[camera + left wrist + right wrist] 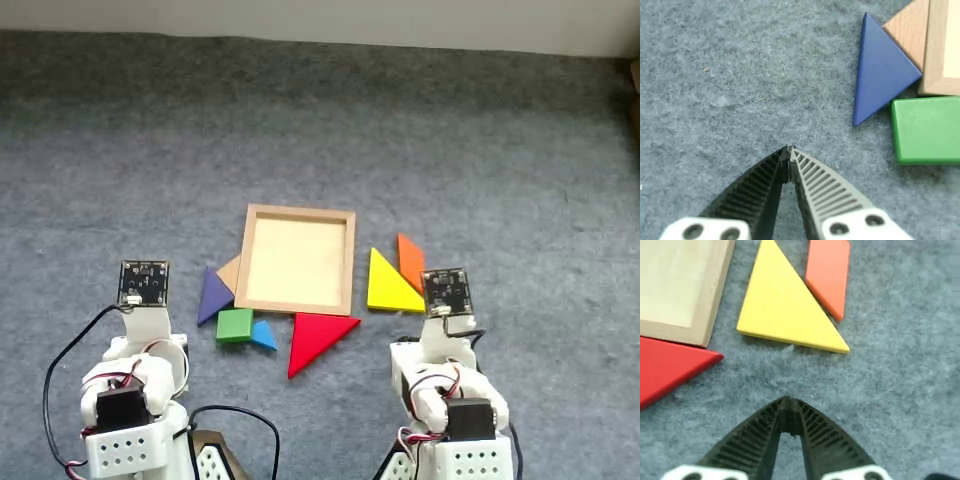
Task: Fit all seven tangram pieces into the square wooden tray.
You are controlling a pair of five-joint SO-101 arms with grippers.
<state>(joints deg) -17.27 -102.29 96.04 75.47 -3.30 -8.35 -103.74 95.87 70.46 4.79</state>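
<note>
The square wooden tray (349,262) lies in the middle of the grey carpet with nothing inside it. On its left lie a wood-coloured triangle (230,271), a dark blue triangle (212,293), a green square (234,325) and a small light blue triangle (264,335). A big red triangle (315,338) lies in front of it. On its right are a yellow triangle (388,285) and an orange parallelogram (410,262). My left gripper (789,150) is shut over bare carpet, apart from the dark blue triangle (881,70) and green square (927,129). My right gripper (786,400) is shut, short of the yellow triangle (780,305).
Grey carpet covers the whole work area, with open room behind the tray and at both sides. A pale wall runs along the far edge. Both arm bases and their cables sit at the near edge.
</note>
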